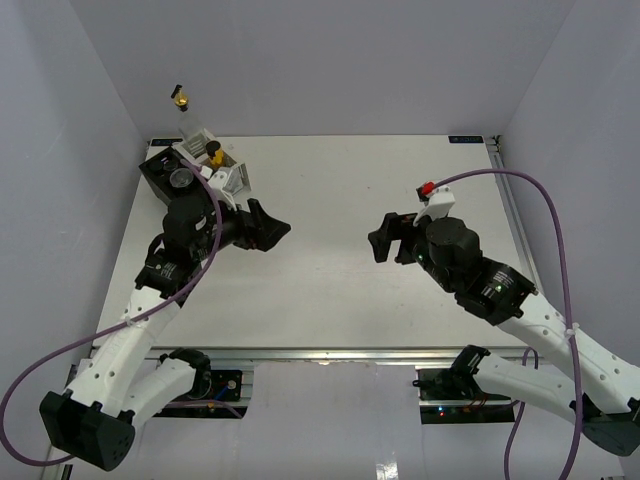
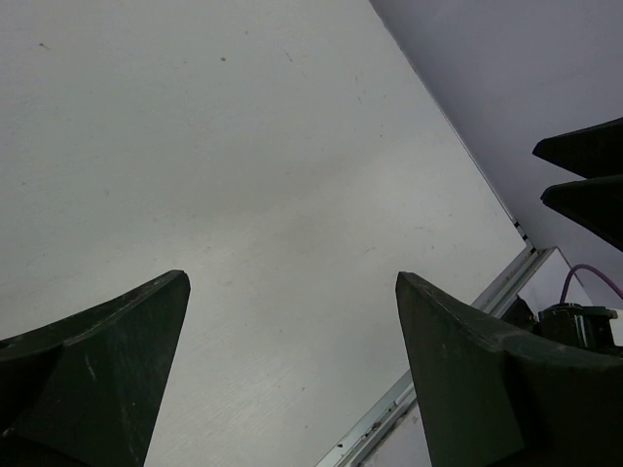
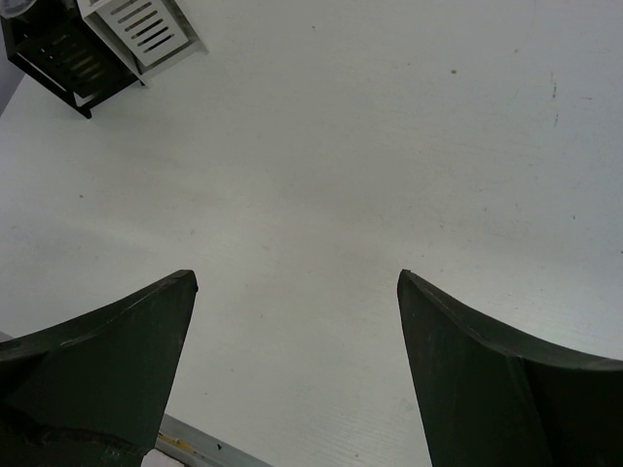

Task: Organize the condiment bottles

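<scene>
Top external: I see the left gripper (image 1: pixel 279 230) and right gripper (image 1: pixel 378 238) both wide and empty over the surface (image 1: pixel 330 180). Condiment bottles (image 1: pixel 213 155) sit in rack boxes (image 1: pixel 236 181) just behind the left gripper, well apart from the right.

- You had a white table (image 1: pixel 330 180) under a purple cable (image 1: pixel 500 172).
- You saw a black rack box (image 3: pixel 58 53) and a white rack box (image 3: pixel 146 29), both slotted.
- Your tall bottle (image 1: pixel 180 98) wore a gold pourer.

Table (image 1: pixel 330 200) middle free for passage — racks (image 1: pixel 232 183), bottles (image 1: pixel 213 156) crowd far-left corner.
</scene>
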